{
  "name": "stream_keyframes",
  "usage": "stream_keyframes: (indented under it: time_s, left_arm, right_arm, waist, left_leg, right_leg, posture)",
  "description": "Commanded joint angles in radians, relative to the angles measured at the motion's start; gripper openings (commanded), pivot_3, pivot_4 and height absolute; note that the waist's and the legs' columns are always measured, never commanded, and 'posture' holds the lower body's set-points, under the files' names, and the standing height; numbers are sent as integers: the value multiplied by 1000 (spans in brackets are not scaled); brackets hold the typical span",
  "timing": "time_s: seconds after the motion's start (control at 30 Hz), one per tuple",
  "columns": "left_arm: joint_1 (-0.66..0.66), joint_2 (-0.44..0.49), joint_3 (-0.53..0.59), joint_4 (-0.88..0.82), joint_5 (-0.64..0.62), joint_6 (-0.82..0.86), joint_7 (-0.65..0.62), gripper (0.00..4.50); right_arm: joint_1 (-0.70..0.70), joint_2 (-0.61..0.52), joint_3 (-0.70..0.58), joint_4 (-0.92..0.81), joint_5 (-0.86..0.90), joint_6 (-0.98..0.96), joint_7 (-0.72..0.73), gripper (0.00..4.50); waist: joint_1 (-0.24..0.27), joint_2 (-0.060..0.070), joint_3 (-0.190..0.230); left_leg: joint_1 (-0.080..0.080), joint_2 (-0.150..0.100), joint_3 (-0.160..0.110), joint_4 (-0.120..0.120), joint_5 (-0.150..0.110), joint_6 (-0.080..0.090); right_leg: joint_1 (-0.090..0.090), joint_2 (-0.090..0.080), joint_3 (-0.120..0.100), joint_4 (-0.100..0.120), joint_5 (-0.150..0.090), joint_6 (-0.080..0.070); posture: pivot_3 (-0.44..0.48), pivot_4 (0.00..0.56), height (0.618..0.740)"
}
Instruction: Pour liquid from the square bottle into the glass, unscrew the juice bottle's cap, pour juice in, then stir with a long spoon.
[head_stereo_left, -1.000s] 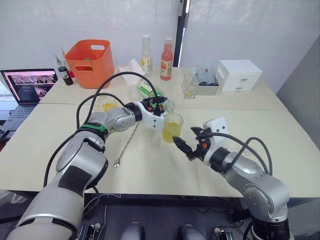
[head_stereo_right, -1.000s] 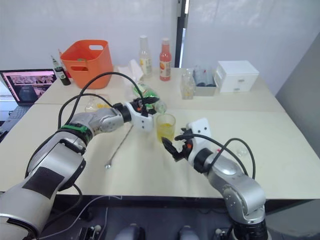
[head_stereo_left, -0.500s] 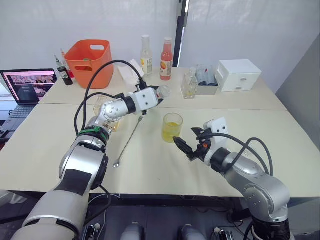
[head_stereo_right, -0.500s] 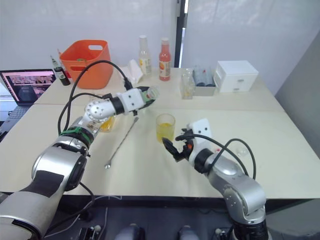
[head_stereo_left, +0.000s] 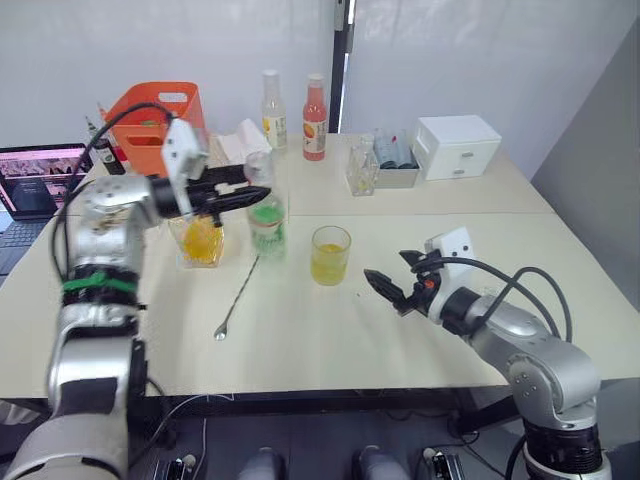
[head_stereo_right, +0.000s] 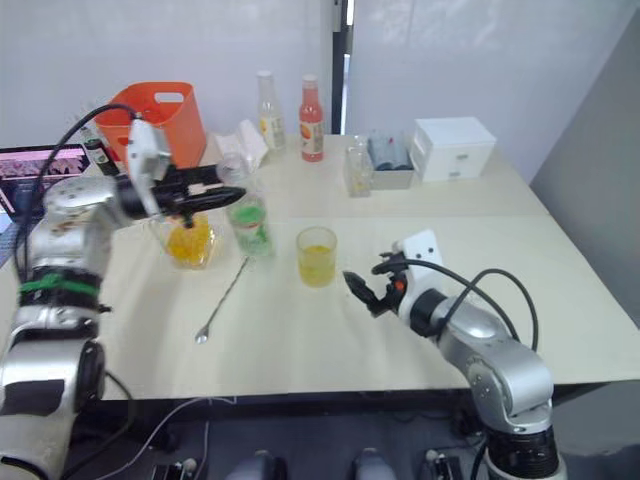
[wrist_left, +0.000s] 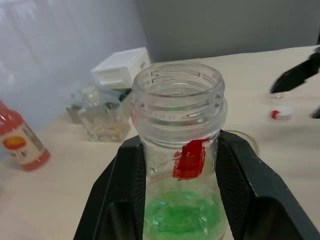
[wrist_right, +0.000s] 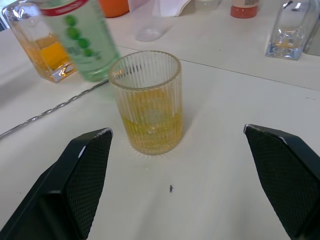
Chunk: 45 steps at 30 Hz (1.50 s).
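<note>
My left gripper (head_stereo_left: 258, 196) is shut on the neck of the juice bottle (head_stereo_left: 266, 215), a clear bottle with a green label. The bottle is upright and uncapped (wrist_left: 177, 85), just left of the ribbed glass (head_stereo_left: 330, 255), which holds yellow liquid. The square bottle (head_stereo_left: 200, 240) with orange liquid stands beside it on the left. The long spoon (head_stereo_left: 238, 298) lies on the table in front of them. A small white cap (wrist_left: 283, 112) lies on the table. My right gripper (head_stereo_left: 388, 275) is open, low over the table, right of the glass (wrist_right: 149, 102) with nothing in it.
An orange basket (head_stereo_left: 150, 110), a laptop (head_stereo_left: 30, 178), two tall bottles (head_stereo_left: 314, 103), small glass bottles (head_stereo_left: 362, 172) and a white box (head_stereo_left: 455, 145) stand along the back. The table's front edge is close to my right arm.
The left arm swung left, away from the glass. The juice bottle went from tipped over the glass to upright beside the square bottle. The camera shifted; the right arm moved a little right, away from the glass.
</note>
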Motion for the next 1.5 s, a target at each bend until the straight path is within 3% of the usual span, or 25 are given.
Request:
stream_keyframes:
  time_s: [0.03, 0.1, 0.23, 0.47, 0.67, 0.77, 1.1, 1.5]
  left_arm:
    - [71, 93, 118, -230, -176, 242, 4, 1598]
    - [146, 139, 184, -308, -238, 328, 27, 1598]
    - [321, 205, 315, -379, -243, 350, 102, 1598]
    - [440, 257, 412, -334, -210, 311, 189, 1598]
    - [357, 271, 363, -81, -82, 151, 287, 1598]
    - [246, 254, 313, 71, -13, 46, 336, 1598]
    - [-49, 180, 193, 493, 113, -187, 329, 1598]
    - [-225, 109, 151, 741, 194, -315, 377, 1598]
  right_arm:
    - [-18, -20, -17, 4, 10, -40, 39, 4463]
    - [-23, -31, -16, 20, 8, -49, 59, 4463]
    - [-27, -56, -18, 46, 8, -71, 105, 4463]
    - [26, -121, -71, 76, 10, -132, 182, 4463]
    - [112, -183, -150, 88, -11, -153, 192, 4463]
    - [156, -211, -209, 97, -26, -162, 171, 4463]
    - [177, -199, -206, 53, -7, -161, 165, 4463]
    - [193, -248, -159, -32, 110, -155, 331, 4463]
  waist:
    - [1, 0, 0]
    - [4, 0, 0]
    - [8, 0, 0]
    - [33, -1, 1]
    - [40, -2, 0]
    - [44, -3, 1]
    - [49, -5, 0]
    - [49, -6, 1]
  left_leg:
    - [0, 0, 0, 0, 0, 0]
    - [0, 0, 0, 1, 0, 0]
    - [1, 0, 0, 1, 0, 0]
    - [2, -1, 1, 2, 1, -1]
    - [2, -1, 2, 1, 1, -1]
    - [2, -2, 3, 2, 1, -1]
    - [2, -2, 4, 2, 1, -1]
    - [2, -2, 3, 2, 1, -1]
  right_leg:
    - [0, 0, 0, 0, 0, 0]
    - [1, 0, 0, 0, 0, 0]
    - [1, -1, 0, -1, 0, 0]
    - [1, -1, 1, -4, 0, -1]
    - [2, -2, 1, -4, 0, -1]
    - [2, -2, 1, -4, 0, -1]
    - [2, -2, 1, -3, 0, -1]
    - [2, -2, 1, -3, 0, 0]
  posture:
    - [0, 150, 715]
    - [0, 150, 715]
    - [0, 150, 715]
    - [0, 150, 715]
    - [0, 150, 715]
    - [0, 150, 715]
    - [0, 150, 715]
    - [0, 150, 715]
